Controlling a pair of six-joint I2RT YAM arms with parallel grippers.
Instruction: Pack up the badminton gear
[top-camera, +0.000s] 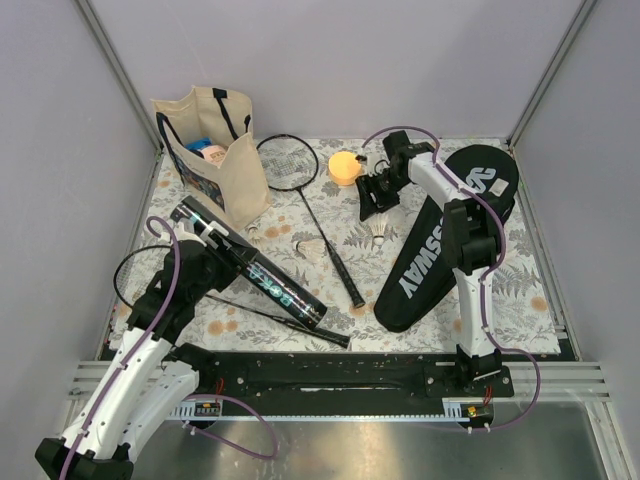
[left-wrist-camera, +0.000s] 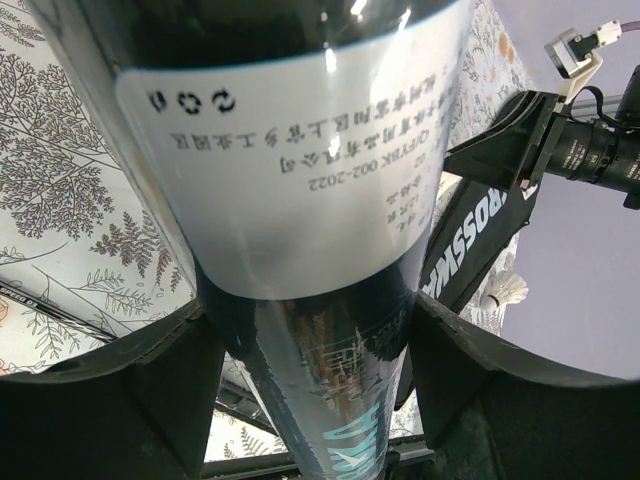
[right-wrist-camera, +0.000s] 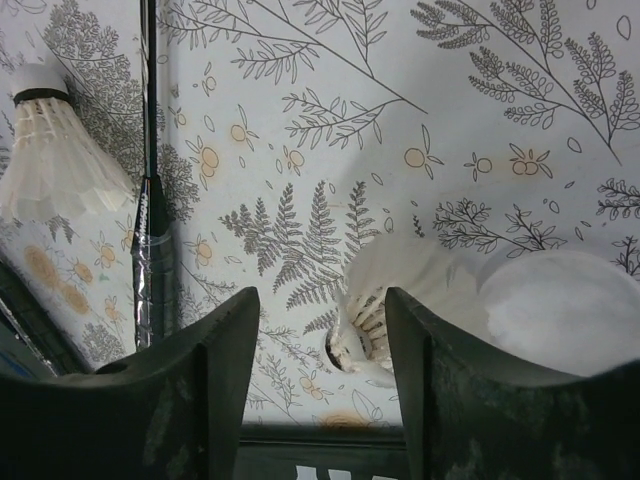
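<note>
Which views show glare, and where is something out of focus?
Left wrist: bright glare spots on the glossy black tube, near the top edge. Right wrist: the near shuttlecock is blurred, the far shuttlecock is sharp. Top external: even light, only soft shadows.

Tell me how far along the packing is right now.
Done: nothing looks packed; the CROSSWAY cover lies flat, with one racket and the other racket lying loose outside it. In hand: the left gripper is closed around the black tube; the right gripper is open over a shuttlecock. Left: that shuttlecock, another shuttlecock and both rackets.
</note>
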